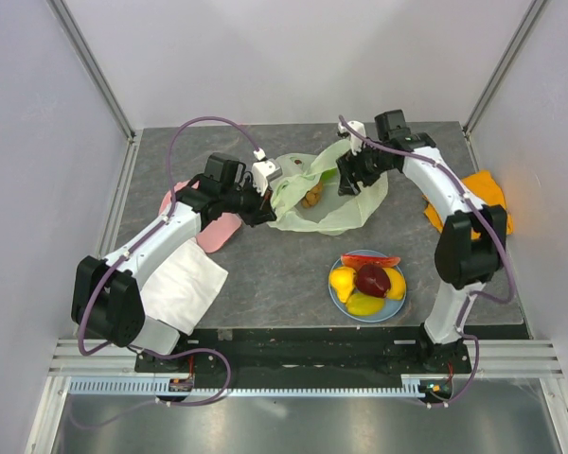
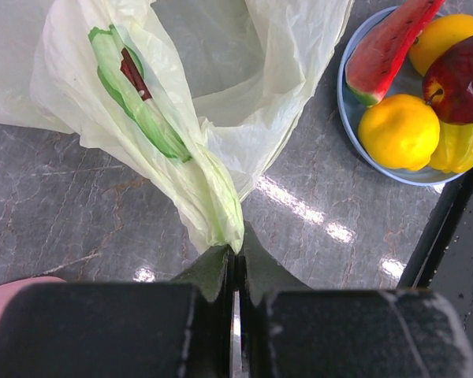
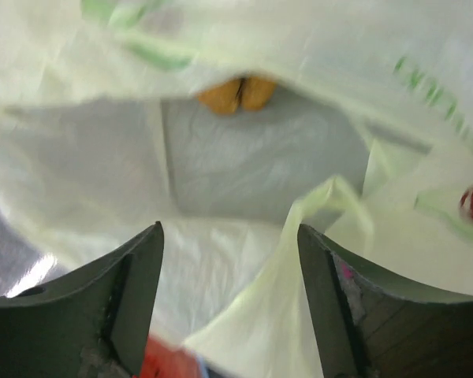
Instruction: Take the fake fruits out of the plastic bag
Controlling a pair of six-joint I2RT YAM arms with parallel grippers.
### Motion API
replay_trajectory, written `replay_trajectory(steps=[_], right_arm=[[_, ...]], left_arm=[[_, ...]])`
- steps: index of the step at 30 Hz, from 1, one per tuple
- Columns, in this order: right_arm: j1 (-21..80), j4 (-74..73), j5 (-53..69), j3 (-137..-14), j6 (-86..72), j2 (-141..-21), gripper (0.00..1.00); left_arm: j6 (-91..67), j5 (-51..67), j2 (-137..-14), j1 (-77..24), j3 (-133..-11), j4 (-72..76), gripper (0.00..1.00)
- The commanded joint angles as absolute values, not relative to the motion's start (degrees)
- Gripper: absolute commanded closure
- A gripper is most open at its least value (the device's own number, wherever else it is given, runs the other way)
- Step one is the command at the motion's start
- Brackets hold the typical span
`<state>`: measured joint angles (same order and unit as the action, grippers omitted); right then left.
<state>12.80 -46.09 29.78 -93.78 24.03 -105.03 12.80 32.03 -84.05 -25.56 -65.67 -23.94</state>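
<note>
Grey marbled tabletop (image 1: 265, 270) is carrying everything: the plastic bag (image 1: 346, 206) is lying at the far middle, its mouth gaping toward the right arm, and a light-blue plate (image 1: 335, 299) nearer the bases is holding fake fruits (image 1: 371, 281) already out. The left gripper (image 2: 235, 253) is clenching a gathered fold of the bag's edge, jaws pressed together on the film. The right gripper (image 3: 230, 236) is hanging released at the opening, jaws spread wide, with a loose flap of film poking up between them. Orange-brown fruit (image 3: 238, 93) is sitting deep inside. Doing this well likely means the left arm holding the mouth taut and raised while the right is sliding past the flap and closing only on fruit, not plastic.
</note>
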Motion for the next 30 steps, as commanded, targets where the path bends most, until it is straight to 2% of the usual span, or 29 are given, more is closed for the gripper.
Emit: replay_trajectory(steps=[1,4,6,15,17,19,24,30], right_arm=[[13.45,-34.81,29.27,-102.29,15.91,-115.01,0.28],[13.54,-33.66,21.83,-105.73,15.11,-120.65,0.29],[13.19,-34.54,12.16,-104.6,16.6,-121.46,0.27],[0.8,-39.99,5.28,-83.78,23.0,-106.37,0.27],[0.26,-40.08,7.98,-79.9,25.56,-101.27,0.25],[0.87,-40.34,18.13,-79.8,28.03,-97.41,0.23],[7.2,-38.85,27.06,-84.54,32.69,-97.99,0.2],[9.58,-43.67,33.31,-94.91,35.77,-109.31,0.34]], left_arm=[[10.72,34.8,-82.09,-25.49,-67.67,-23.99,0.99],[11.07,36.9,-81.13,-25.4,-68.9,-25.74,0.98],[11.25,36.83,-80.51,-25.49,-69.61,-26.1,0.98],[12.75,38.57,-80.59,-25.66,-71.36,-26.63,0.98],[12.48,39.2,-82.52,-25.93,-71.98,-26.46,0.99],[11.96,39.55,-83.84,-26.19,-73.38,-25.93,0.98],[8.79,39.2,-87.44,-26.37,-76.72,-23.91,0.98],[2.47,35.96,-91.22,-26.37,-81.2,-21.1,0.98]])
